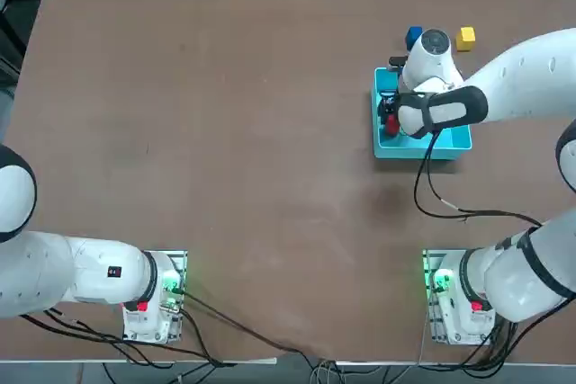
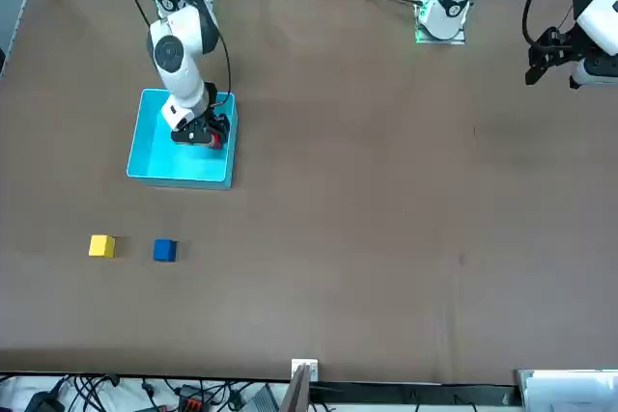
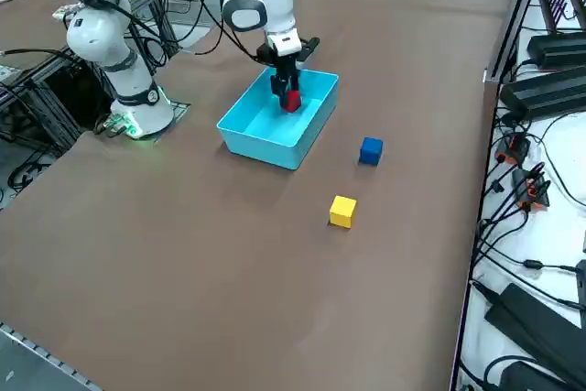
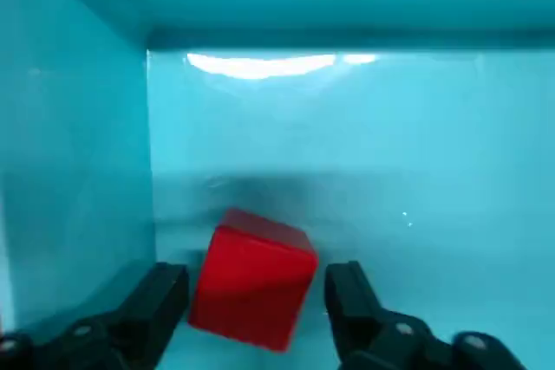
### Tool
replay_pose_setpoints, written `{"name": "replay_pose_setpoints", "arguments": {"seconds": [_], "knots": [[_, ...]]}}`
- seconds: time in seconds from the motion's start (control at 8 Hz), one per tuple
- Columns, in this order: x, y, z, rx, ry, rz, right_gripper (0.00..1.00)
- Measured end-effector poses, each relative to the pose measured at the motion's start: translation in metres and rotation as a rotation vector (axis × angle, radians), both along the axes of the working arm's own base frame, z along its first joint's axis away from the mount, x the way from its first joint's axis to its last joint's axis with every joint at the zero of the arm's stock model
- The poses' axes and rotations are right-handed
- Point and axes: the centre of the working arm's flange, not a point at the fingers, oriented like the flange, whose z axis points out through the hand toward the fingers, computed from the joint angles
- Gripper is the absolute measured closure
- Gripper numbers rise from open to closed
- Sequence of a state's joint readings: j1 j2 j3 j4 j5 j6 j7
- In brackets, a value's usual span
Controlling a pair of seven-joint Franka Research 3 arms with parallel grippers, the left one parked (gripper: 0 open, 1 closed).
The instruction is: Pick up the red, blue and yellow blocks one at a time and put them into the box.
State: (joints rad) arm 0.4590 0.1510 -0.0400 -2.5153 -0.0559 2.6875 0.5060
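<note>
The red block (image 4: pixel 251 279) is inside the light cyan box (image 1: pixel 454 141), near a corner, and looks slightly tilted. My right gripper (image 4: pixel 260 301) reaches down into the box (image 3: pixel 261 139) and is open, with a finger on each side of the red block (image 3: pixel 291 102) and a narrow gap showing. The blue block (image 1: pixel 413 38) and the yellow block (image 1: pixel 464 38) sit on the table just beyond the box's far side, a short way apart. Across the table, the blue block (image 2: pixel 164 251) and yellow block (image 2: pixel 101 246) lie in front of the box (image 2: pixel 159 156).
The brown table stretches wide around the box. A black cable (image 1: pixel 432 200) trails from my right arm across the table toward its base (image 1: pixel 454 299). Cables and equipment line the table's edges.
</note>
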Motion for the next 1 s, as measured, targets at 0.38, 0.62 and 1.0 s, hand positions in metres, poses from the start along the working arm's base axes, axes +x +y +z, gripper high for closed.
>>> {"name": "replay_pose_setpoints", "arguments": {"seconds": [0.38,0.62,1.0], "knots": [[0.005,0.000,0.022,-0.005,0.007,-0.005,0.00],[0.020,-0.004,0.060,0.008,-0.027,-0.020,0.00],[0.072,-0.047,0.106,0.013,-0.082,-0.004,0.00]]}}
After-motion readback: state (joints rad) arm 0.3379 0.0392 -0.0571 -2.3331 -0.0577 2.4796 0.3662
